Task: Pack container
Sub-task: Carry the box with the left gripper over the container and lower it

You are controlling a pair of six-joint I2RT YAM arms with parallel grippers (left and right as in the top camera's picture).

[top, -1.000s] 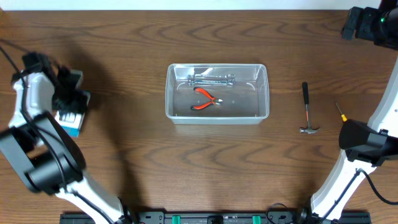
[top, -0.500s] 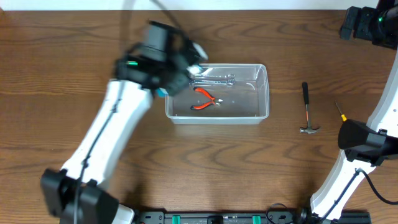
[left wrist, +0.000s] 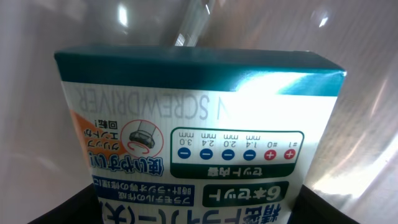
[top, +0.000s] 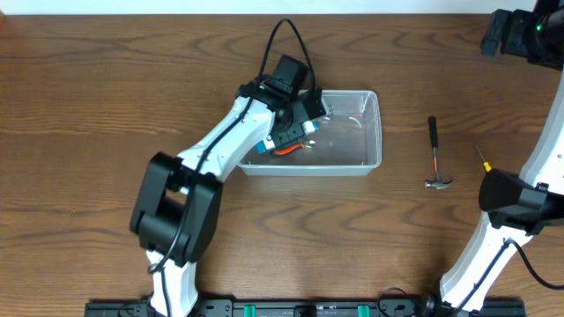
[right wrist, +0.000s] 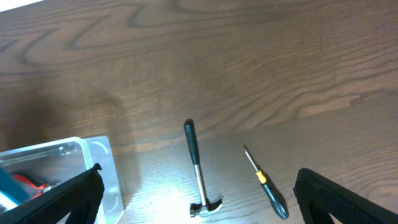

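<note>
The clear container stands mid-table. My left gripper hangs over its left half, shut on a blue-and-white printed box that fills the left wrist view, with dark fingers on both its sides. From overhead the arm hides nearly all of the box; a blue corner shows. Orange-handled pliers lie in the container, partly under the gripper. My right gripper is open, high above the table's right side, with nothing between its fingers.
A hammer lies on the wood right of the container, head toward the front. A small yellow-collared screwdriver lies further right. In the right wrist view, the hammer, screwdriver and container corner show.
My left arm has swung from the table's far left, carrying the printed box, across to the container's left half. The right arm has not moved.
</note>
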